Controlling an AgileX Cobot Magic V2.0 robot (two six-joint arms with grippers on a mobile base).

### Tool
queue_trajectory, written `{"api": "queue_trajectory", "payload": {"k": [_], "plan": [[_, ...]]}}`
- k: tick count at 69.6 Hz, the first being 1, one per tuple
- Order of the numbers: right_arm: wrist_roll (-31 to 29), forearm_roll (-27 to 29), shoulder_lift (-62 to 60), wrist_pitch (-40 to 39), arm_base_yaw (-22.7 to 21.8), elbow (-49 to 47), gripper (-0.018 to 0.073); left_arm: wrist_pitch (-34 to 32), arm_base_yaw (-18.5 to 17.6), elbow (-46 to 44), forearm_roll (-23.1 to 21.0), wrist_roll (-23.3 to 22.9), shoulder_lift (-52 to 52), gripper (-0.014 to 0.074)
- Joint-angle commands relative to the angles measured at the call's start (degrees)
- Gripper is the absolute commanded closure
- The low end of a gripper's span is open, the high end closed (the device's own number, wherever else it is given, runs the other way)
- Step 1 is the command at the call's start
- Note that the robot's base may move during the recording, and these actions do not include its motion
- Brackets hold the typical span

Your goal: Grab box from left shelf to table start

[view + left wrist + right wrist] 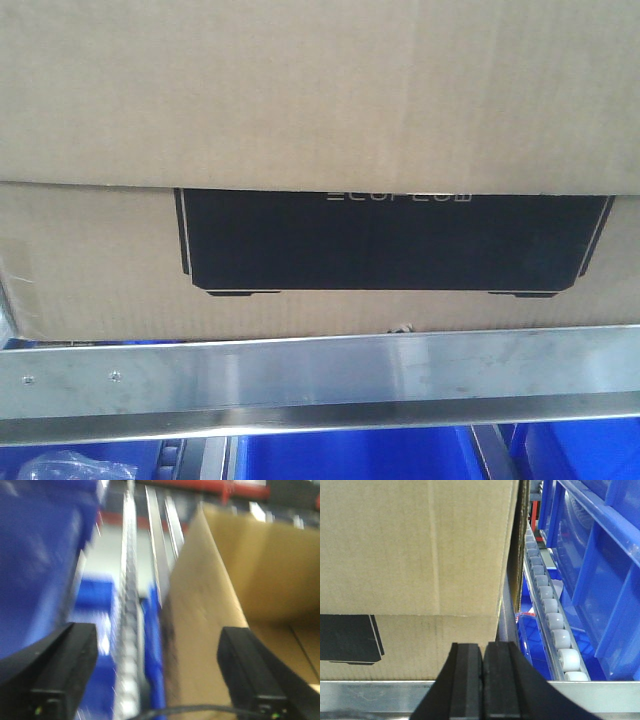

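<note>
Box (320, 100): brown corrugated carton on the shelf, just behind the front rail; it fills the upper part of the front view.
Panel (390, 240): black print with a thin white outline on the box's front face. An upper cardboard face overlaps its top edge and cuts the white lettering, which is only partly legible.
Shelf (500, 450): metal rack bearing the box, with uprights showing below the rail.
Front rail (320, 385): brushed steel strip with small screws at its left end, running level across the view beneath the box.
Left gripper (157, 675): wide open and holding nothing. Its two black fingers (65, 675) stand far apart at the box's left side. In the blurred gap between them lie a cardboard face, a blue bin edge and a metal track.
Right gripper (482, 650): closed with nothing held, the pads pressed flat together. It sits in front of the rail, just below the box's lower right corner; contact with the box cannot be told.
Roller track (552, 615): row of pale grey rollers running back along the box's right side.
Bins (600, 580): blue plastic, right of the roller track; others show under the rail in the front view.
</note>
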Motion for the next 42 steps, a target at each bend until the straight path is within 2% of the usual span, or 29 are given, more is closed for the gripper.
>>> {"api": "queue_trajectory", "payload": {"k": [1, 5, 24, 42], "plan": [[-0.2, -0.29, -0.53, -5.62, -0.1, -0.99, 0.0503, 2.34, -1.2, -7.61, -3.5, 0.25, 5.62, 0.0153], [-0.2, -0.29, -0.53, -5.62, -0.1, -0.99, 0.0503, 5.19, -2.53, -11.47, -3.92, 0.25, 9.43, 0.0153], [-0.2, -0.29, -0.53, -5.62, -0.1, -0.99, 0.0503, 8.71, -9.9, -24.95, -3.92, 0.25, 24.24, 0.0153], [-0.2, -0.29, -0.53, -5.62, -0.1, -0.99, 0.0503, 8.9, -10.91, -29.92, -3.82, 0.25, 36.45, 0.0153]]}}
